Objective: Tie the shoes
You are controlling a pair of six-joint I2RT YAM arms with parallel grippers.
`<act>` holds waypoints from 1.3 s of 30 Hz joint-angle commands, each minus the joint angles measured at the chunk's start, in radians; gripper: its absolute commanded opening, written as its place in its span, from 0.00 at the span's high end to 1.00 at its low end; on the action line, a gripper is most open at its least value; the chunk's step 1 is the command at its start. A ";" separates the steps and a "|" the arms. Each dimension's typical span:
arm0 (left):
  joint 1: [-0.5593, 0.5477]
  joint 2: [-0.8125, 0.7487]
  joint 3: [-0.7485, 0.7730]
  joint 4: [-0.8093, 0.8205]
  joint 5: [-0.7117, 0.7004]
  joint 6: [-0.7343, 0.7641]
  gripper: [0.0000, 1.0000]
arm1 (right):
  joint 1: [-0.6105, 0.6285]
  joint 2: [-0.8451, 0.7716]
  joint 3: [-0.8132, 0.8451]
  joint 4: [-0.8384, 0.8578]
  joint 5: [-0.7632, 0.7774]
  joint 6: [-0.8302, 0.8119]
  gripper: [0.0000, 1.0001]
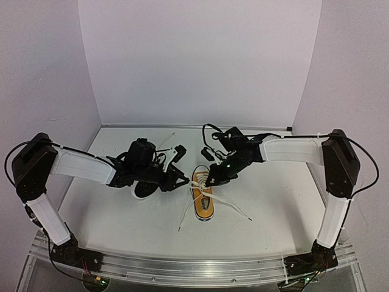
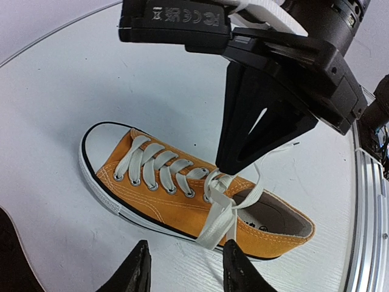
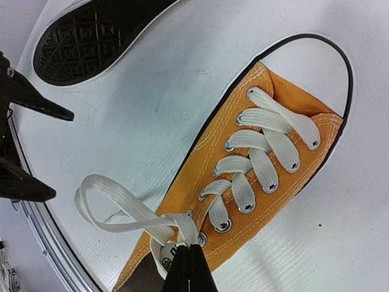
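Jaws of the right arm pinch the white lace [image 3: 130,199] at the orange shoe [image 1: 203,198] in the middle of the surface [image 1: 273,201]; left jaws stand partly apart, empty, near it; black-soled shoe [image 3: 85,39] lies beside

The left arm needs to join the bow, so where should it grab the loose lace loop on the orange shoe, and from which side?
Probably grip the lace loop at its outer bend, coming from the side where the left gripper sits open. The loop juts past the orange shoe there, well away from the right gripper pinching its root.
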 commanded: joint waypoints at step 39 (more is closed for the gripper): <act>0.003 0.131 0.067 -0.097 0.039 0.028 0.98 | -0.014 -0.103 -0.111 0.117 0.000 0.055 1.00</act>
